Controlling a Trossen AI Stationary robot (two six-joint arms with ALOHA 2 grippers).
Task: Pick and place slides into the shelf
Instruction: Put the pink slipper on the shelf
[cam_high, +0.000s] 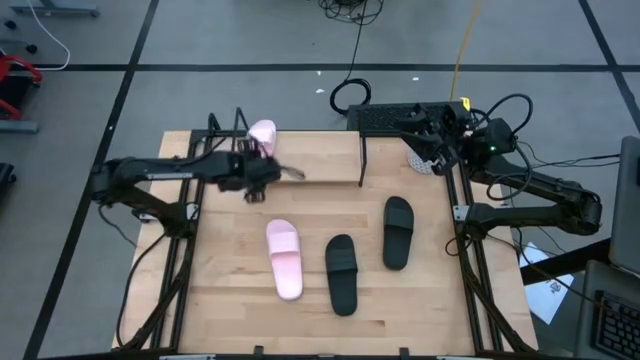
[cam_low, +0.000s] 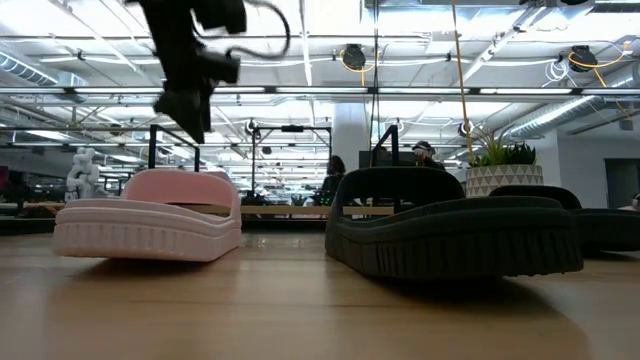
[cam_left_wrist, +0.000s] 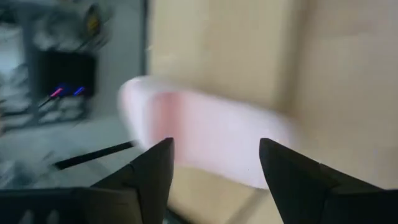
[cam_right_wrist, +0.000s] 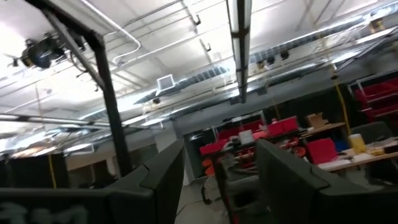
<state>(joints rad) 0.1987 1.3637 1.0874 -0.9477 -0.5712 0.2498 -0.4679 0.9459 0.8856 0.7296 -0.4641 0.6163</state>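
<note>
One light pink slide (cam_high: 262, 135) lies on the shelf (cam_high: 320, 155) at its far left end; it also shows in the left wrist view (cam_left_wrist: 205, 143). My left gripper (cam_high: 272, 170) hovers over the shelf just near of that slide, open and empty (cam_left_wrist: 214, 180). The other pink slide (cam_high: 284, 258) and two black slides (cam_high: 341, 272) (cam_high: 398, 232) lie sole down on the tabletop. My right gripper (cam_right_wrist: 221, 186) is open and empty, waiting at the table's far right corner (cam_high: 428, 130).
The shelf's black wire leg (cam_high: 362, 160) stands at mid-table. A keyboard (cam_high: 385, 118) and cables lie behind the shelf. In the low view the pink slide (cam_low: 150, 225) and a black slide (cam_low: 450, 235) stand close to the camera. Bare tabletop (cam_high: 230, 300) lies near left.
</note>
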